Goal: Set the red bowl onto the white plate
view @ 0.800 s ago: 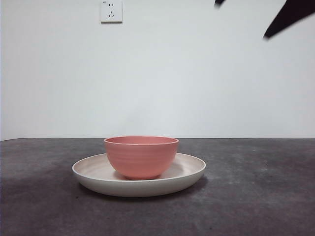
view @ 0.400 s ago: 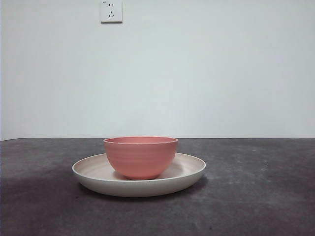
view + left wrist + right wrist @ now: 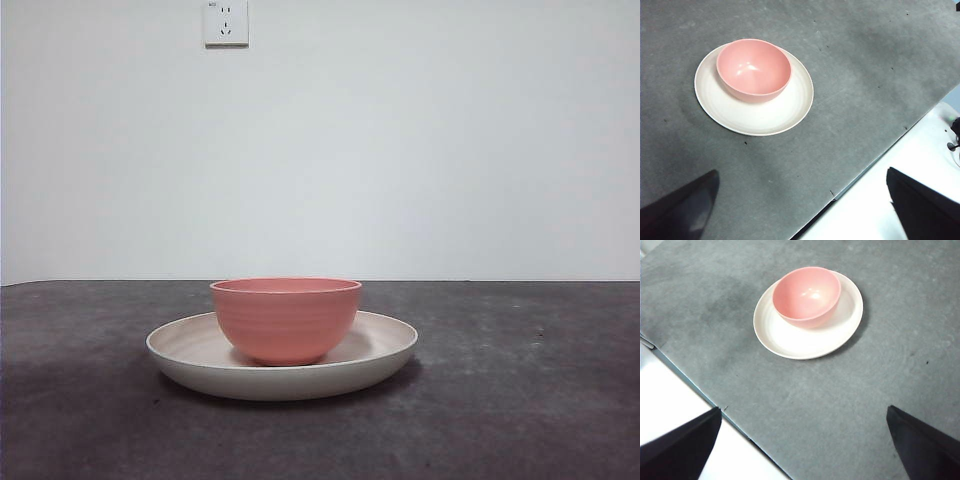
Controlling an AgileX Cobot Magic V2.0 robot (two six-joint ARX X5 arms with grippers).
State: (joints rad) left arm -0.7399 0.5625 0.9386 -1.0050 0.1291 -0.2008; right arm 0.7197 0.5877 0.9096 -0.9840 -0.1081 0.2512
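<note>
The red bowl [image 3: 286, 320] stands upright inside the white plate [image 3: 385, 350] on the dark table, a little off the plate's centre. Both wrist views look down on the pair from high up: the red bowl [image 3: 753, 69] on the white plate [image 3: 775, 117], and the red bowl [image 3: 807, 296] on the white plate [image 3: 800, 342]. My left gripper [image 3: 802, 205] is open, well away from the plate, with nothing between its jaws. My right gripper [image 3: 802, 445] is open too, likewise far back and holding nothing. Neither gripper shows in the front view.
A white wall with a socket [image 3: 226, 22] stands behind the table. The table's edge [image 3: 875, 160] runs near the left gripper, with a white surface beyond it. The same edge [image 3: 715, 405] lies near the right gripper.
A black arm tip at the front view's top right corner has drawn out of the picture. The bowl and the plate have not moved.
</note>
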